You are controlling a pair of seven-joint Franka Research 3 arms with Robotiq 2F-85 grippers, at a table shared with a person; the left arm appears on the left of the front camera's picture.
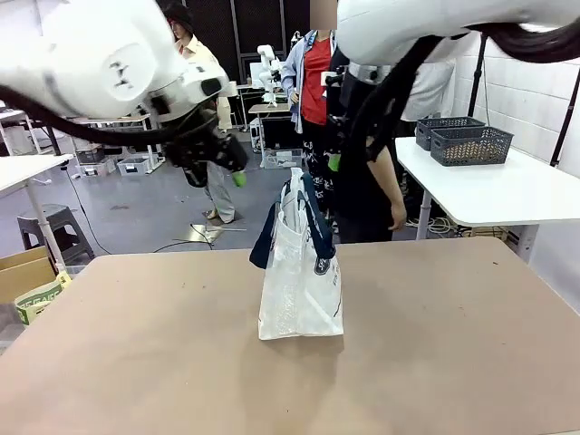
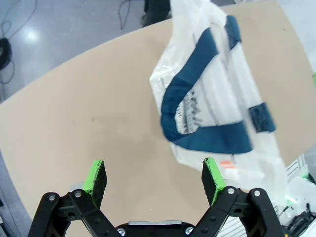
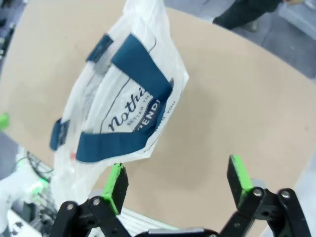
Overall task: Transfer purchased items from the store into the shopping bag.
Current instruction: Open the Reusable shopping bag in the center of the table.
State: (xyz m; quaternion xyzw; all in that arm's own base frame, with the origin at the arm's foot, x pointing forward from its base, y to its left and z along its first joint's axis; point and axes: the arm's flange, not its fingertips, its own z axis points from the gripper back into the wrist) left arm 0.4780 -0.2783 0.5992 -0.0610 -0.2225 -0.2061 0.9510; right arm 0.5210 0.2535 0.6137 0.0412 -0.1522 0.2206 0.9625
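Tabletop [image 1: 136, 362] of brown board spreads on all sides of the shopping bag [image 1: 299, 290], which stands upright on its flat bottom at about the middle. The left arm [image 1: 91, 54] hangs above and to the left of the bag, and the right arm [image 1: 408, 27] reaches in above and to the right of it. A person in a black top [image 1: 314, 82] stands just beyond the bag at the far edge, one hand [image 1: 396, 216] hanging down to the bag's right. Farther right and behind the bag, a white side table [image 1: 507, 195] carries two dark mesh baskets [image 1: 471, 145].

The bag is translucent plastic with dark print on its side; what lies inside cannot be made out. The left gripper [image 2: 154, 173] hovers in the air above the bag, touching nothing, its green-padded fingers [image 2: 95, 177] spread wide with only bare board between them. The right gripper [image 3: 177, 175] is likewise spread apart and empty, high over the bag's other side.

Navy strap handles [image 2: 197, 79] loop from the bag's rim, one drooping down its left flank. A small red-and-white tag [image 2: 226, 164] sits near that rim.
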